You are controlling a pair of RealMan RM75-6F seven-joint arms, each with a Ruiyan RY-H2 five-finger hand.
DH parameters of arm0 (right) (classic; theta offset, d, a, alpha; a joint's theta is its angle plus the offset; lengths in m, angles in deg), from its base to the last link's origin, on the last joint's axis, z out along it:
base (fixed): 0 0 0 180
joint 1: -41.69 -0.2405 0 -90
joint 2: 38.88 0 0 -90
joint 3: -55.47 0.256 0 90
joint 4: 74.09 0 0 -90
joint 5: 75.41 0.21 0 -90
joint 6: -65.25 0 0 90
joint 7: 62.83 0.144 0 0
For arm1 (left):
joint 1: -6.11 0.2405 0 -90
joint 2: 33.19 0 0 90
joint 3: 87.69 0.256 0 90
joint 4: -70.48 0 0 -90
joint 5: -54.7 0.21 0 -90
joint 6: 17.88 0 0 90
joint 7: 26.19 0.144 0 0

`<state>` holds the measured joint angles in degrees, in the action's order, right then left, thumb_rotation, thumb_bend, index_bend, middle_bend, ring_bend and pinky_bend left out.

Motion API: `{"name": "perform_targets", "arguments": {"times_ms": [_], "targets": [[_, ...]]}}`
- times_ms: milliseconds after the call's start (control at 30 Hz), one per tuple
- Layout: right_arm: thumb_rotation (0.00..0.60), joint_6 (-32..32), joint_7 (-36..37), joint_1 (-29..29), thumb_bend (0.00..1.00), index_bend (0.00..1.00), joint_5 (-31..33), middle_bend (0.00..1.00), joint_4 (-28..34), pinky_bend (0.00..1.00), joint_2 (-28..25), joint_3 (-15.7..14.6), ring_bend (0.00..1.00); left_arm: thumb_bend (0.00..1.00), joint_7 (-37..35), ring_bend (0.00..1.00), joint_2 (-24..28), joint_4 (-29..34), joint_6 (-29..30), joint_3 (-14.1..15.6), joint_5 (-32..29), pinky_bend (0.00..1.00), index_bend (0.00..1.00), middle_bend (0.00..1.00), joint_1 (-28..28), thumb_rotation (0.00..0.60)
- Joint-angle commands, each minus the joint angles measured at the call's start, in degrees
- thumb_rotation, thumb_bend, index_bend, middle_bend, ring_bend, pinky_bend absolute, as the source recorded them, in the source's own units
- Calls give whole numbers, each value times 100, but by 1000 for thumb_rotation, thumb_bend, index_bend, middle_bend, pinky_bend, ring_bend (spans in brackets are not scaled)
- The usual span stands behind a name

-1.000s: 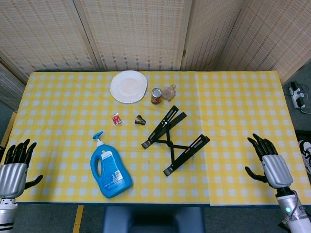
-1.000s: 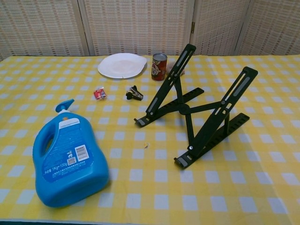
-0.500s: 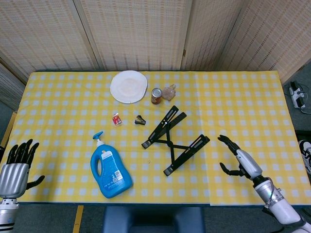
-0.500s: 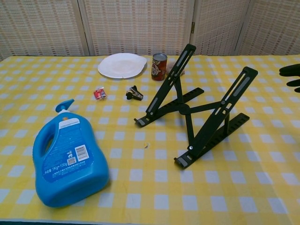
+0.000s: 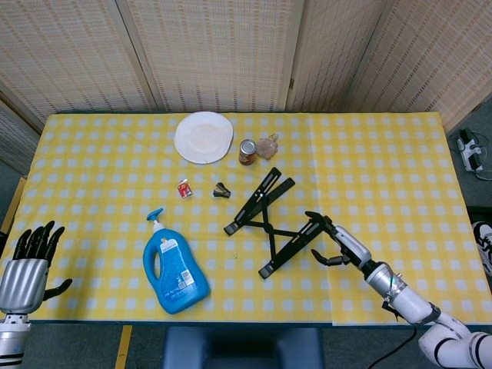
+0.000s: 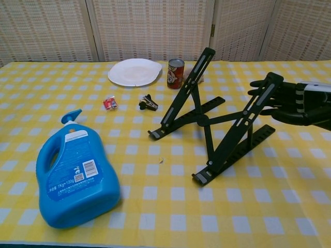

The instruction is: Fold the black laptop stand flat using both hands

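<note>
The black laptop stand (image 5: 273, 223) stands unfolded at the table's middle, its two rails raised in an X shape (image 6: 217, 121). My right hand (image 5: 334, 240) is beside the stand's right rail, fingers apart and holding nothing. In the chest view that hand (image 6: 292, 103) sits just behind the rail's upper end; contact cannot be told. My left hand (image 5: 31, 257) hangs with fingers spread past the table's near left corner, far from the stand, and only the head view shows it.
A blue detergent bottle (image 5: 175, 265) lies left of the stand, large in the chest view (image 6: 72, 173). Behind the stand are a white plate (image 5: 203, 137) and a can (image 5: 247, 151), and to its left are a binder clip (image 5: 221, 190) and a small red packet (image 5: 184, 188).
My right hand has travelled left from the table's right edge to the stand's right rail. The left hand has barely moved. The stand is unchanged.
</note>
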<state>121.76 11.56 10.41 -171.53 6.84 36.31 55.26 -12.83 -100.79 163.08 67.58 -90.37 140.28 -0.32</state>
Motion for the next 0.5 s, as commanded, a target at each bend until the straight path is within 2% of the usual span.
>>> {"name": "perform_targets", "arguments": {"times_ms": [33, 267, 500], "targets": [[600, 333, 432, -105, 499, 0, -190, 0, -179, 0, 206, -44, 0, 156, 5, 0, 1, 8, -10, 5, 2, 0, 0, 0, -2, 600], [600, 969, 741, -328, 499, 0, -802, 0, -115, 0, 234, -226, 0, 156, -45, 0, 15, 26, -20, 14, 49, 0, 0, 0, -21, 600], [600, 1083, 538, -642, 499, 0, -1144, 0, 346, 0, 108, -417, 0, 156, -143, 0, 13, -17, -16, 41, 67, 0, 0, 0, -3, 600]]}}
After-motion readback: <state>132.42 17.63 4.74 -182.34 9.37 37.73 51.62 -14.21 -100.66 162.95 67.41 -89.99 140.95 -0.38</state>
